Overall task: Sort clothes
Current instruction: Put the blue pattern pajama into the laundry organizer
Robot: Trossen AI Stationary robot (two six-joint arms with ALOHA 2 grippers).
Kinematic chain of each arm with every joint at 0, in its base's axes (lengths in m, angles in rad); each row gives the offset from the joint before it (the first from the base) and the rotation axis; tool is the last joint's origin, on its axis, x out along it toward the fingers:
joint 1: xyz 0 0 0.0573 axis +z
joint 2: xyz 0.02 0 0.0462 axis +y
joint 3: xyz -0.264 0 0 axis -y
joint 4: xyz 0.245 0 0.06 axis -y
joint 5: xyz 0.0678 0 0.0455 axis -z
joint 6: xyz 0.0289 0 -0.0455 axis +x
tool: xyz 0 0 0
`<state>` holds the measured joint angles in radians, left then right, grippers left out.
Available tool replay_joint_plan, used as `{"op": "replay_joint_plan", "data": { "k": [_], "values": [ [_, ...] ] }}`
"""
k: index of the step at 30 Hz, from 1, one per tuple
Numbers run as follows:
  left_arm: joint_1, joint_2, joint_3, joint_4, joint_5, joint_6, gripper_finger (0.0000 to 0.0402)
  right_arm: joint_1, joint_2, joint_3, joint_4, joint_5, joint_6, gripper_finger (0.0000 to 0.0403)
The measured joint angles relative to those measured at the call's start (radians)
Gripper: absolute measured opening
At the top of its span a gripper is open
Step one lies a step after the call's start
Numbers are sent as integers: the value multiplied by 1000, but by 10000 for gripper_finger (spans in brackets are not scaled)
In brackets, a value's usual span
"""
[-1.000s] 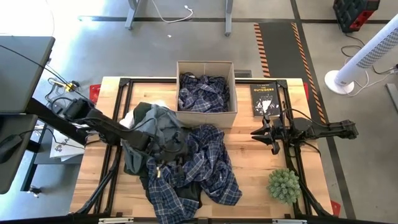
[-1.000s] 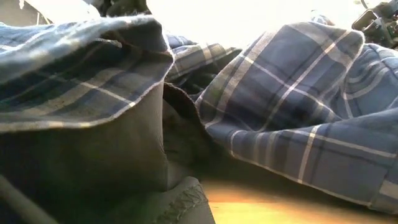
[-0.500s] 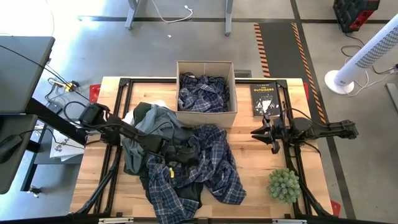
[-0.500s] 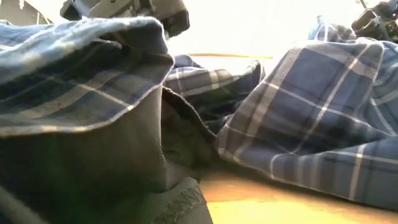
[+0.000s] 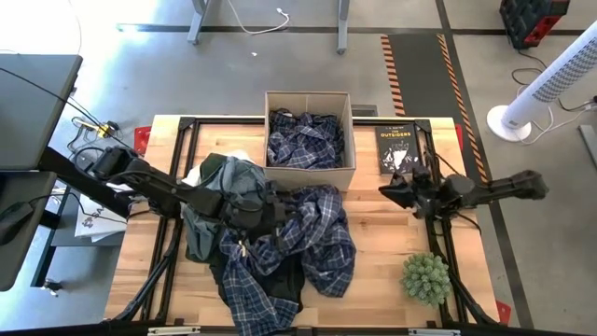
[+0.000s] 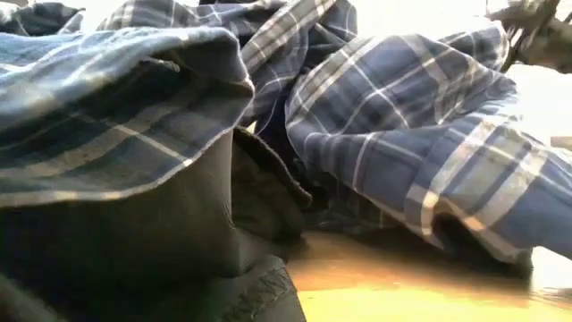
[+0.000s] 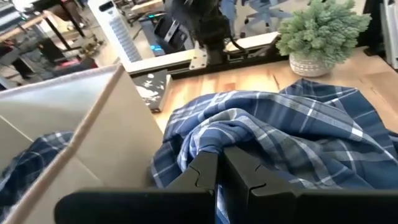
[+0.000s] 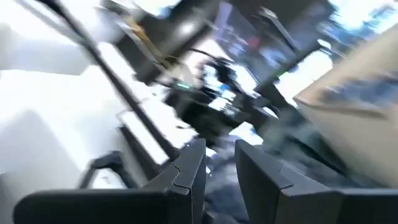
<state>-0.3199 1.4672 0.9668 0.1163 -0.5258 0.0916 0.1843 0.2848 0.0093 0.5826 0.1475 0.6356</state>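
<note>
Left wrist view, left claw (image 7: 220, 163) pinching plaid shirt (image 7: 298, 137)

The left gripper (image 5: 276, 211) has been drawn back toward the grey-green garment (image 5: 227, 192), its fingers (image 7: 202, 176) pinched on a fold of the plaid shirt (image 5: 317, 233). The shirt has been bunched and lifted, its spread narrowed. The right gripper (image 5: 390, 190) has been swung slightly toward the book (image 5: 395, 147), its arm angled differently.

Two dark jointed arms; blocky black tool fingers (image 7: 205, 177) (matte, angular)
</note>
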Motion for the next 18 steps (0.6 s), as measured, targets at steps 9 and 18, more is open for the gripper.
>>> {"op": "replay_joint_plan", "data": {
  "k": [9, 18],
  "values": [
    [0, -1, 0, -17, -8, -1, 3, 171, 598, 202, 215, 138, -147, 97],
    [-7, -1, 0, -28, 51, -10, 3, 176, 1017, 772, -416, 136, -382, 209]
  ]
}}
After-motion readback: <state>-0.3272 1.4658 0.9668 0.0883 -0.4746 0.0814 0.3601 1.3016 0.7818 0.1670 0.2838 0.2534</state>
